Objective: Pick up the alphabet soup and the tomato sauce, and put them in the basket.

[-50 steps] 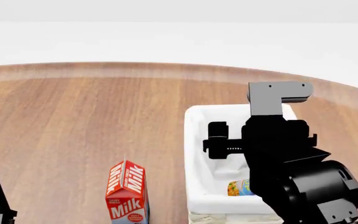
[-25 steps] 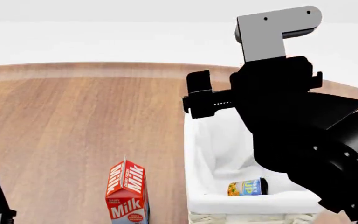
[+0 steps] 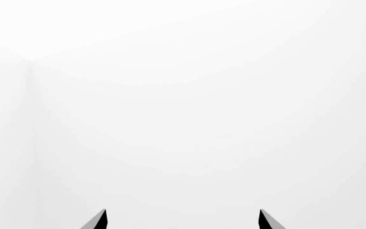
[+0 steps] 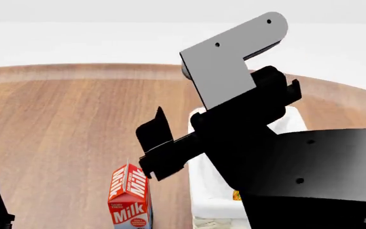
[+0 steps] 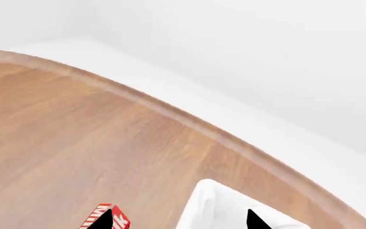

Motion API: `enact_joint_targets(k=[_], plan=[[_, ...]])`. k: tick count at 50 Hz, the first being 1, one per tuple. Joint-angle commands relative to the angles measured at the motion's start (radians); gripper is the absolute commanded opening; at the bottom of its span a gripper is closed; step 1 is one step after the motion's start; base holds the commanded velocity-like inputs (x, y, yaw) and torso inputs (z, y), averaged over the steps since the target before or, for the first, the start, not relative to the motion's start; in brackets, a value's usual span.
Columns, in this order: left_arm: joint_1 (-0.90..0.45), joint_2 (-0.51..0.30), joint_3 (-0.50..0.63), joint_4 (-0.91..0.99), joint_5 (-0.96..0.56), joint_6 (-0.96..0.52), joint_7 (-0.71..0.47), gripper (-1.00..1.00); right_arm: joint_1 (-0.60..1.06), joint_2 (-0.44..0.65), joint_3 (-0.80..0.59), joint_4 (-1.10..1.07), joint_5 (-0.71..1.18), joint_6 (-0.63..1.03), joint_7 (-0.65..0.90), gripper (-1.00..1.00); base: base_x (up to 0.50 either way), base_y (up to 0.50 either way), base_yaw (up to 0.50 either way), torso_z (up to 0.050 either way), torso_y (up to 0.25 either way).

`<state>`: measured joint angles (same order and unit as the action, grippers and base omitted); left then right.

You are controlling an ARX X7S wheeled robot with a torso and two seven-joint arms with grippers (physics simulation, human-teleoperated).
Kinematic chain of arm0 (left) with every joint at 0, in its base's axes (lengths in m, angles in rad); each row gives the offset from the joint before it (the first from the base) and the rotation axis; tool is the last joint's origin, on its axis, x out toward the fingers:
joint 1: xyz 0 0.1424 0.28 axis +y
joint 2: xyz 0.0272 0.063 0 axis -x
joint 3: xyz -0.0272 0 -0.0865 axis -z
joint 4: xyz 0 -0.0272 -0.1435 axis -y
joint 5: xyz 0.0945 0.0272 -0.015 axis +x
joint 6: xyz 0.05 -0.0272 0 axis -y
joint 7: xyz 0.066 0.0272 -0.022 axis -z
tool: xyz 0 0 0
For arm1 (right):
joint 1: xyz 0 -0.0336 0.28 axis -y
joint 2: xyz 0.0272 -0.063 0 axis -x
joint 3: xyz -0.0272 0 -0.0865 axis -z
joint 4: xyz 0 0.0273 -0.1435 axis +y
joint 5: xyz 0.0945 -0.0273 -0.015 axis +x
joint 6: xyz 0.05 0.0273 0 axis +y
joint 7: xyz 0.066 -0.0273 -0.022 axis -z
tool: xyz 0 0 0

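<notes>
The head view is showing the right gripper [image 4: 164, 152] raised over the basket [image 4: 199, 191], empty, fingers apart, hiding all but a sliver of the alphabet soup [image 4: 236, 195] inside. The milk carton [image 4: 129, 195] is standing beside the basket on the wooden table [image 4: 75, 119]. The left gripper [image 3: 181, 220] is facing white wall, its 2 tips spread.

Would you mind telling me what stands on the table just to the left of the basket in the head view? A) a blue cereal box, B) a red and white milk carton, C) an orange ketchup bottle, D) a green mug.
B: a red and white milk carton with "Milk" printed on it stands upright on the wooden table, just left of the basket.
</notes>
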<state>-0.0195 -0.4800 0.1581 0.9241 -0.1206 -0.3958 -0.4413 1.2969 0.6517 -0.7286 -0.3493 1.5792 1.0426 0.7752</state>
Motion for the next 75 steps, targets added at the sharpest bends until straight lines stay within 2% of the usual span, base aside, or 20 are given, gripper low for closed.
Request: enact_joint_targets(k=[1,14,16,18,26,33,38,42,53,60,65,69,70,75], plan=[[0.006,-0.003,-0.002,0.003,-0.004,0.003,-0.003,1.00,-0.041,0.047,-0.002,-0.217,0.149,0.027,0.101,1.00,0.00,0.00,0.00,0.000,0.000],[0.009,-0.004,0.004,-0.005,-0.002,0.013,-0.005,1.00,-0.067,0.071,-0.023,-0.358,0.330,-0.021,0.250,1.00,0.00,0.00,0.00,0.000,0.000],[0.008,-0.006,0.002,-0.001,-0.003,0.008,-0.005,1.00,-0.110,0.073,-0.024,-0.390,0.303,-0.032,0.248,1.00,0.00,0.00,0.00,0.000,0.000],[0.010,-0.007,-0.005,0.003,-0.008,0.007,-0.007,1.00,-0.078,0.069,-0.035,-0.409,0.383,-0.048,0.297,1.00,0.00,0.00,0.00,0.000,0.000],[0.001,-0.007,-0.003,0.002,-0.013,0.003,-0.007,1.00,-0.150,0.075,-0.054,-0.483,0.365,-0.064,0.319,1.00,0.00,0.00,0.00,0.000,0.000],[-0.005,-0.010,0.000,0.010,-0.012,-0.011,-0.010,1.00,-0.139,0.083,-0.073,-0.495,0.431,-0.076,0.346,1.00,0.00,0.00,0.00,0.000,0.000],[0.001,-0.011,0.000,0.012,-0.011,-0.007,-0.011,1.00,-0.234,0.092,-0.094,-0.543,0.365,-0.068,0.339,1.00,0.00,0.00,0.00,0.000,0.000],[-0.003,-0.013,0.002,0.015,-0.010,-0.012,-0.012,1.00,-0.224,0.093,-0.110,-0.548,0.410,-0.076,0.363,1.00,0.00,0.00,0.00,0.000,0.000],[0.005,-0.017,-0.002,0.018,-0.011,-0.008,-0.016,1.00,-0.390,0.105,-0.191,-0.604,0.347,-0.060,0.394,1.00,0.00,0.00,0.00,0.000,0.000],[-0.006,-0.017,0.001,0.022,-0.015,-0.020,-0.017,1.00,-0.487,0.141,-0.187,-0.577,0.245,-0.052,0.315,1.00,0.00,0.00,0.00,0.000,0.000],[-0.010,-0.019,-0.002,0.026,-0.019,-0.027,-0.019,1.00,-0.486,0.149,-0.199,-0.575,0.288,-0.060,0.331,1.00,0.00,0.00,0.00,0.000,0.000],[-0.013,-0.020,-0.001,0.027,-0.020,-0.029,-0.019,1.00,-0.553,0.157,-0.214,-0.567,0.224,-0.052,0.300,1.00,0.00,0.00,0.00,0.000,0.000],[-0.014,-0.020,0.000,0.028,-0.020,-0.031,-0.020,1.00,-0.531,0.160,-0.221,-0.564,0.275,-0.056,0.327,1.00,0.00,0.00,0.00,0.000,0.000],[-0.012,-0.021,-0.001,0.032,-0.020,-0.031,-0.022,1.00,-0.612,0.169,-0.245,-0.549,0.181,-0.039,0.279,1.00,0.00,0.00,0.00,0.000,0.000]])
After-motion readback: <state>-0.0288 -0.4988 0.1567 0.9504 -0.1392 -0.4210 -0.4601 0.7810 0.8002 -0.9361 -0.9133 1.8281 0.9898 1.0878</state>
